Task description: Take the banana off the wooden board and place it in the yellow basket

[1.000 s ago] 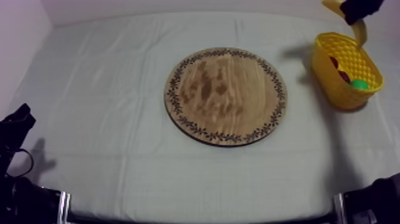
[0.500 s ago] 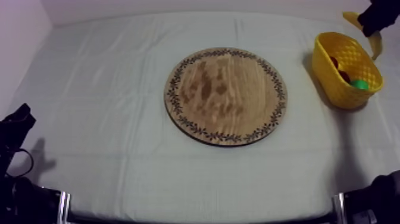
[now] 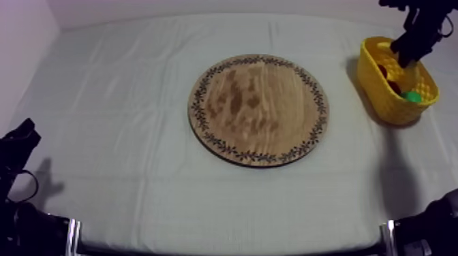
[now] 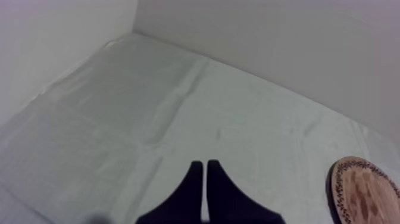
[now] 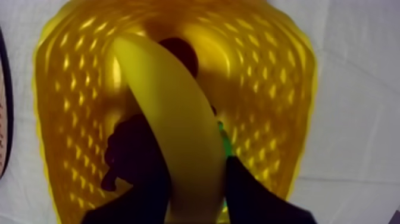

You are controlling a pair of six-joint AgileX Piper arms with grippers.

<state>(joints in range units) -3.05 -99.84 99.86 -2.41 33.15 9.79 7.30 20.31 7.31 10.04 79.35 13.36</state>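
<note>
Banana [image 5: 172,119] is hanging lengthwise down into the yellow basket [image 5: 280,89], and the right gripper [image 5: 196,199] is letting go of its near end: the two black fingers [image 5: 143,179] are opening on either side of it. Whether its far tip is touching the basket floor I cannot tell. Under it, inside the basket, a small red fruit [image 5: 178,50] is lying at the far end and a green thing [image 5: 223,140] is peeking out beside the banana's edge.

From above, the right gripper [image 3: 409,48] is reaching down over the basket [image 3: 382,95] at the table's right side, covering part of its opening. The round wooden board [image 3: 259,109] is lying bare in the middle of the cloth [image 3: 123,102], well apart from the basket. The left gripper [image 3: 20,139] is resting low at the left edge; its fingers [image 4: 193,184] are lying together as a narrow wedge, holding nothing, with the board's rim [image 4: 366,190] off to one side.

Counting: one banana, one basket, one board, two red fruits and one green thing showing
</note>
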